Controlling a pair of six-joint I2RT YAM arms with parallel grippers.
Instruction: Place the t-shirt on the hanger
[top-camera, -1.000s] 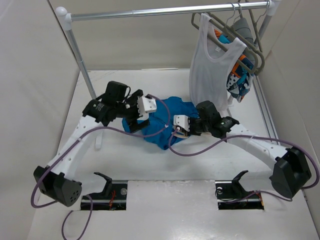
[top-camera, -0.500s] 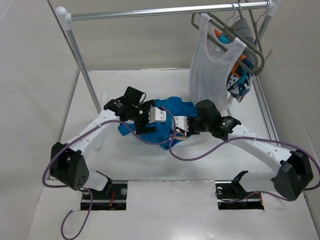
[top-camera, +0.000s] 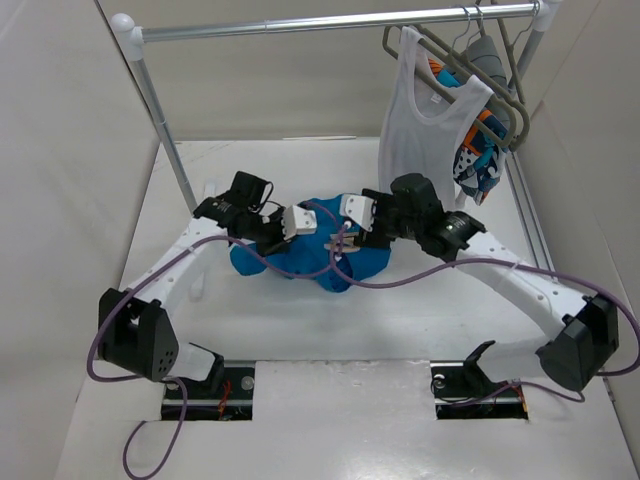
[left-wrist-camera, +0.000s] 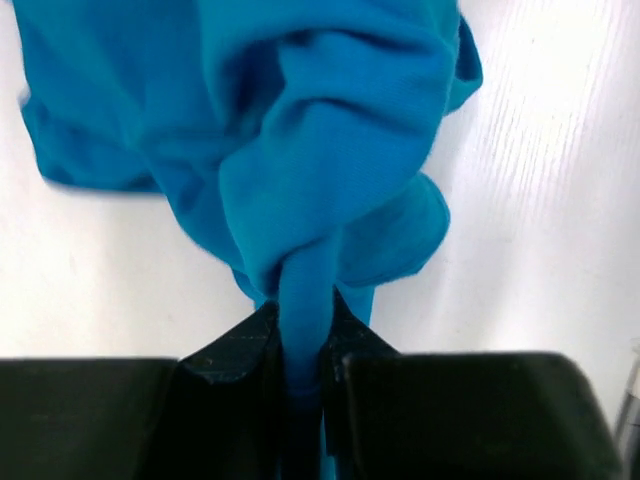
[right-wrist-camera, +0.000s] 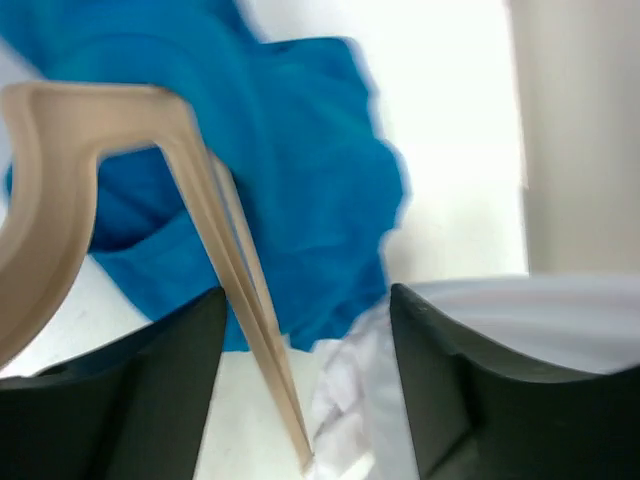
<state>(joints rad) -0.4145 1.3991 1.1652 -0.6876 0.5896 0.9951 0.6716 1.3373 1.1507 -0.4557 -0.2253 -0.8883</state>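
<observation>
The bright blue t-shirt (top-camera: 290, 262) lies bunched on the white table between both arms. My left gripper (top-camera: 308, 228) is shut on a rolled fold of the t-shirt (left-wrist-camera: 320, 150), which is pinched tight between the two black fingers (left-wrist-camera: 240, 345). My right gripper (top-camera: 347, 232) hovers over the shirt's right side with its jaws wide apart. The pale beige hanger (right-wrist-camera: 215, 230) runs slanting between those jaws, close to the left finger (right-wrist-camera: 160, 380) and not squeezed. Its hook curves off at the left of the right wrist view, over the t-shirt (right-wrist-camera: 300, 180). From above, only a short beige piece of the hanger (top-camera: 337, 243) shows.
A metal rail (top-camera: 300, 22) crosses the back on a slanted post (top-camera: 165, 130). At its right end hang a white tank top (top-camera: 425, 130), grey hangers (top-camera: 505, 95) and a patterned garment (top-camera: 478, 150). The tank top's hem (right-wrist-camera: 360, 420) hangs just beside my right gripper.
My left gripper came down onto the shirt and shut on a fold of it. My right gripper moved back and up over the shirt and opened. The shirt is more bunched.
</observation>
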